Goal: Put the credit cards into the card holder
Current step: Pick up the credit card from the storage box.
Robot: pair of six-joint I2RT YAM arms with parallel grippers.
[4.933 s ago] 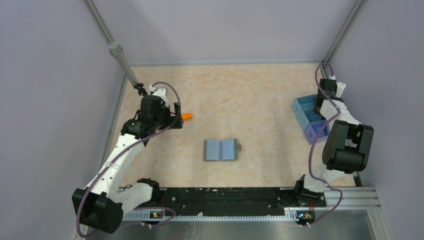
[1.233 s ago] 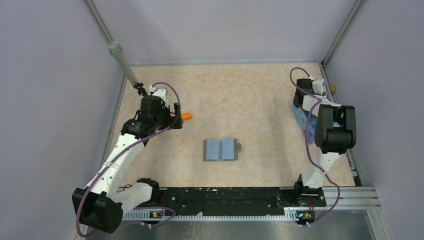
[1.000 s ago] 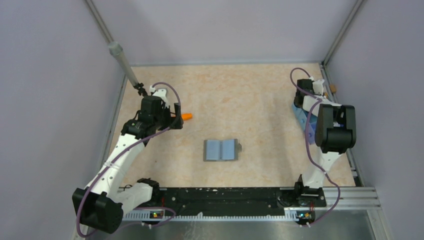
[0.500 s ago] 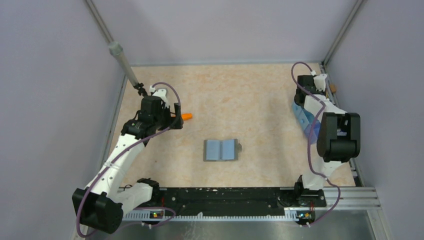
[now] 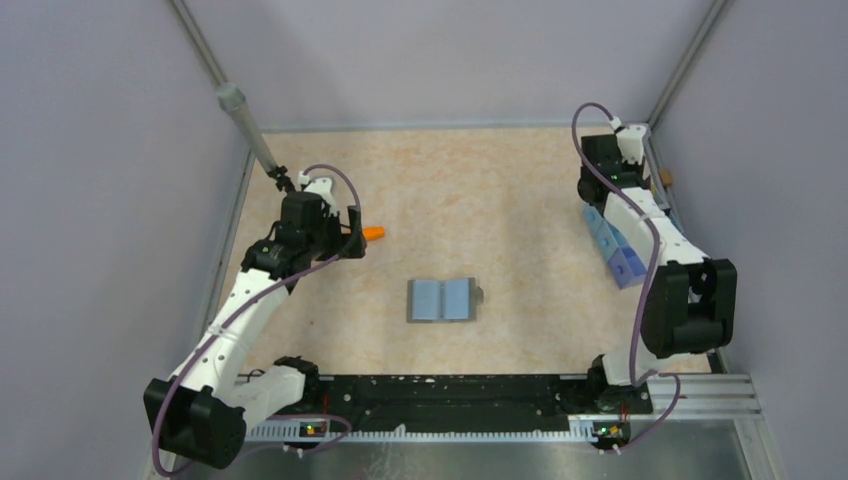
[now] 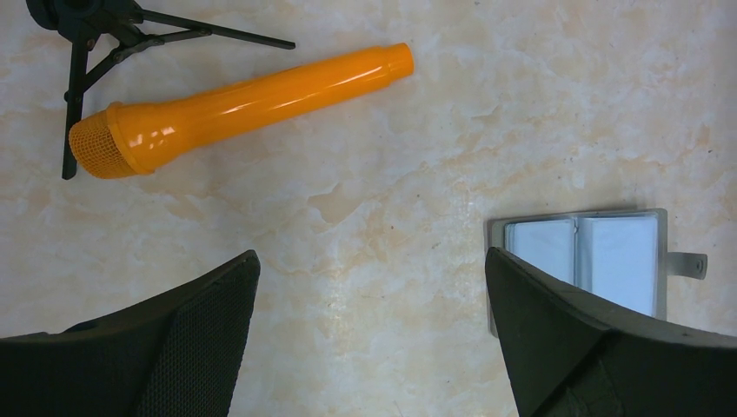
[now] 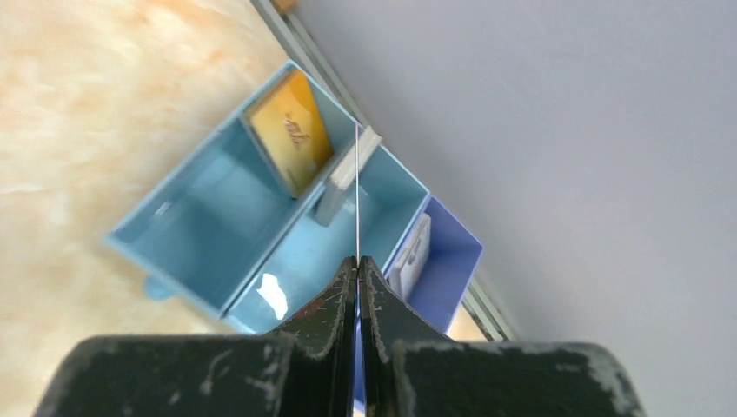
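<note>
The card holder [image 5: 443, 299] lies open at the table's middle, light blue lining up; it also shows in the left wrist view [image 6: 600, 261]. My left gripper [image 6: 372, 254] is open and empty, above bare table left of the holder [image 5: 347, 233]. My right gripper [image 7: 357, 261] is shut on a thin credit card [image 7: 357, 191] seen edge-on, held above the blue and lilac tray [image 7: 200, 217] at the right edge [image 5: 612, 240]. In the tray stand a gold card [image 7: 291, 130], a grey-white card [image 7: 343, 178] and a white card [image 7: 410, 256].
An orange microphone [image 5: 374, 232] lies by the left gripper [image 6: 235, 95], with a black tripod [image 6: 87, 35] next to it. A grey pole [image 5: 245, 125] leans at the back left. Walls and metal rails close in the table.
My right arm has swung up and back over the tray toward the back right corner, shut on the card. The left arm, the microphone and the holder have not moved.
</note>
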